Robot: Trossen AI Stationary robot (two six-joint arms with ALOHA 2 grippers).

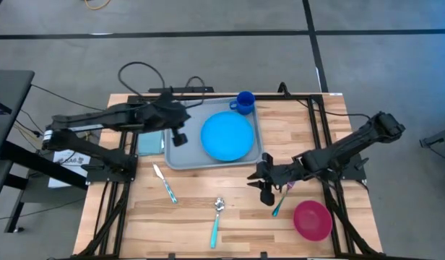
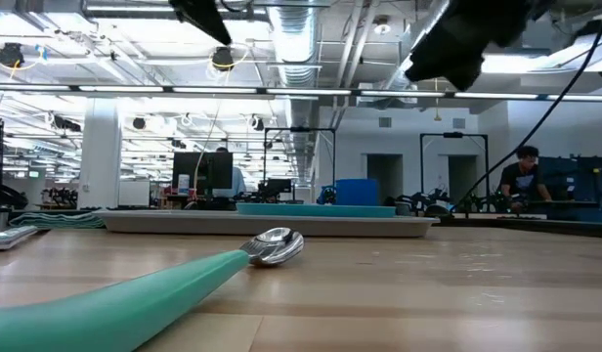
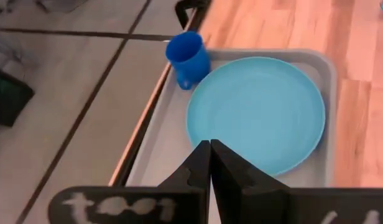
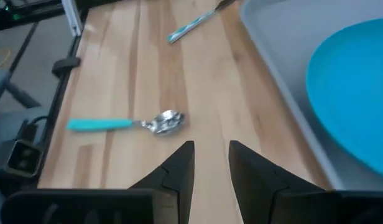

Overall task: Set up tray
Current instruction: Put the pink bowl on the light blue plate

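Left gripper (image 3: 210, 163) fingers pressed together, empty, over tray (image 1: 177, 157) near edge; blue plate (image 1: 227, 136) and blue cup (image 1: 244, 102) just beyond. Tray likely light, stiff, slippery plastic; grip raised rim. Right gripper (image 4: 211, 160) fingers narrowly parted, empty, tray beside, spoon (image 4: 126, 124) ahead on desk (image 1: 193, 224).

My table (image 1: 208, 217) is pale wood, planked and matt. The tray (image 1: 180, 157) looks like smooth grey plastic, the plate (image 1: 227, 136) glossy blue plastic. The spoon (image 4: 126, 123) has a shiny metal bowl and a matt teal handle.
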